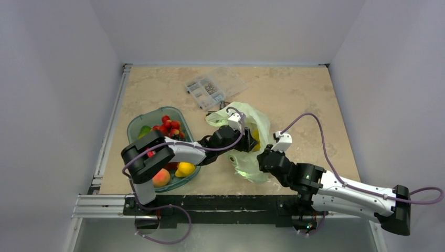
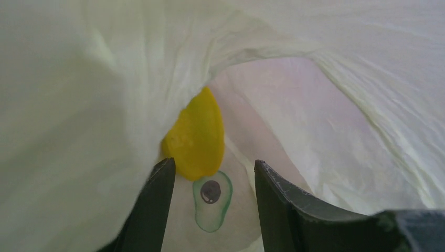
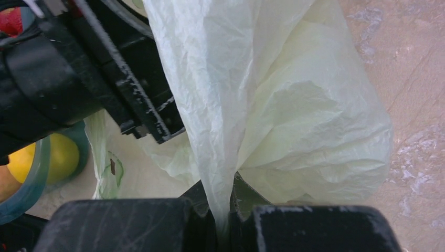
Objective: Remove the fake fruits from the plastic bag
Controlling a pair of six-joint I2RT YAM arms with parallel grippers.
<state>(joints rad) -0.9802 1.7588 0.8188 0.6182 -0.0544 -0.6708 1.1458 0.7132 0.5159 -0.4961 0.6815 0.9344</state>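
Lab test cell: white walls (image 1: 52, 79) box in a beige tabletop (image 1: 294, 100)

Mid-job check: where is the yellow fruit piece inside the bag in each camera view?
Top external: the yellow fruit piece peeks from the plastic bag, centre right.
Left wrist: centre frame, just above the left gripper's open fingertips.
Right wrist: not visible; the round yellow fruit at left is outside the bag.
Shared landmark: the plastic bag.
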